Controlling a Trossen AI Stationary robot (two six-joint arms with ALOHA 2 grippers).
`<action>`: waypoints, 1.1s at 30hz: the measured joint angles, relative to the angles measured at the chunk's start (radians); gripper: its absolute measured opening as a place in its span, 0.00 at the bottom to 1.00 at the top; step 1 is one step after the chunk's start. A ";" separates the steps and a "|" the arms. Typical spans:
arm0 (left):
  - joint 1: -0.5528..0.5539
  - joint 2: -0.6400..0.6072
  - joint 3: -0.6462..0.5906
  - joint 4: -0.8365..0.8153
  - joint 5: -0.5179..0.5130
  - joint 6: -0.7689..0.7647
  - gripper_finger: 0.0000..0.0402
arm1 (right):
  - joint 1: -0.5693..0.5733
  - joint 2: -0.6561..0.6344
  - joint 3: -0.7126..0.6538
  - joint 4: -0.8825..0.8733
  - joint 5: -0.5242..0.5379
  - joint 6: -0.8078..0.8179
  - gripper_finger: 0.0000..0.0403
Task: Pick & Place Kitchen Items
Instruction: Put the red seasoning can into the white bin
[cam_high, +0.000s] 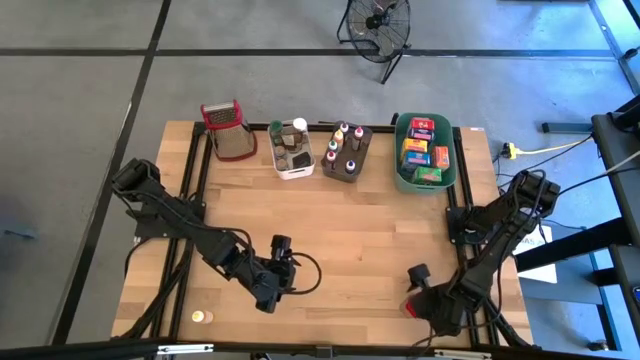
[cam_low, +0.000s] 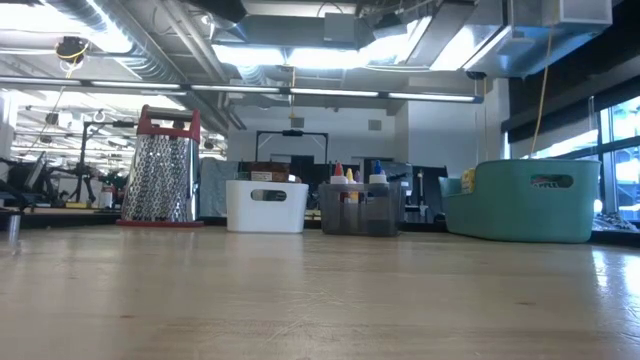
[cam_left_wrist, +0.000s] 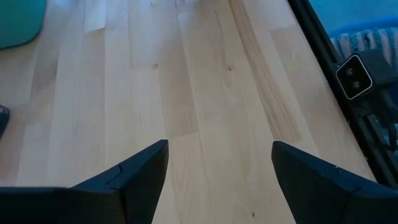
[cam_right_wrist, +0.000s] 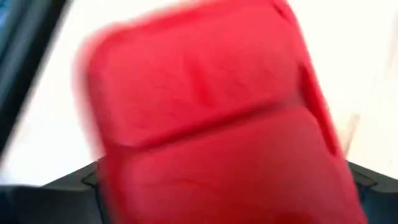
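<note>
On pale wood table (cam_high: 350, 220), left jaws gape empty; right jaws straddle a red item (cam_right_wrist: 211, 118).

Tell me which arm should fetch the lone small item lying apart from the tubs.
Left. The left gripper is open, empty and nearer the small item; the right gripper is across the table, a red item right before it.

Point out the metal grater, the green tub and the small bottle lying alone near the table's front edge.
metal grater (cam_high: 229, 133): high view, its perforated face.
green tub (cam_high: 400, 180): high view, its left rim.
small bottle (cam_high: 203, 317): high view, its body.
</note>
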 joint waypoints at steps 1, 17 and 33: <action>0.000 0.000 0.000 0.000 0.000 0.000 0.70 | -0.001 0.000 0.000 0.017 0.015 -0.019 0.87; 0.000 0.000 0.000 0.000 0.000 0.000 0.70 | -0.075 0.000 0.000 0.161 0.036 -0.151 0.87; 0.000 0.000 0.000 0.000 0.000 0.000 0.70 | -0.074 -0.085 0.000 0.036 -0.067 0.111 0.87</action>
